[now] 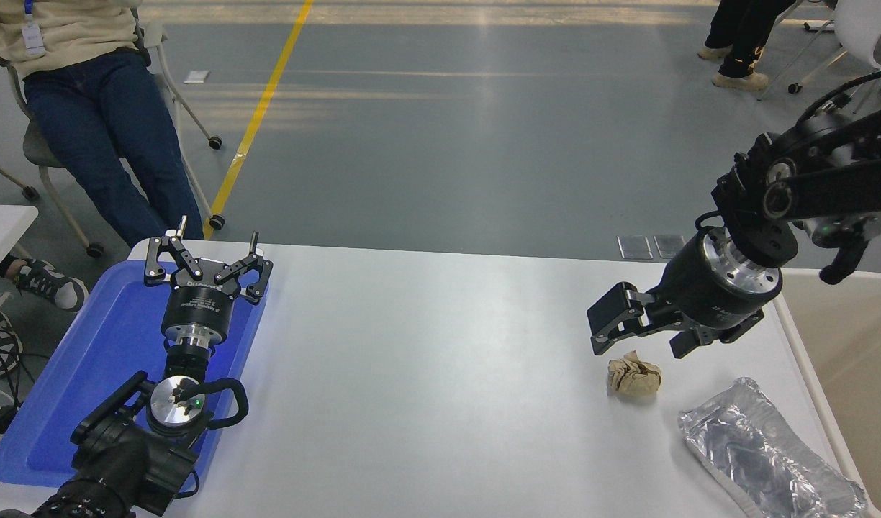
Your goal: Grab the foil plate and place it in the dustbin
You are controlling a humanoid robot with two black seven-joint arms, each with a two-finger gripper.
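The right end effector [638,331] hangs empty, jaws spread; below and right of it lies the foil plate [768,453] near the bench's corner: probably light, thin, easily crushed, so pinch its raised rim

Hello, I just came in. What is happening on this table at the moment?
A two-armed robot is clearing waste from a white table. Its right gripper hangs open above a small crumpled brown paper ball and holds nothing. The foil plate lies untouched near the table's front right corner, beside the beige dustbin at the right edge. The left gripper is parked, open, over a blue tray. A person sits at the far left.
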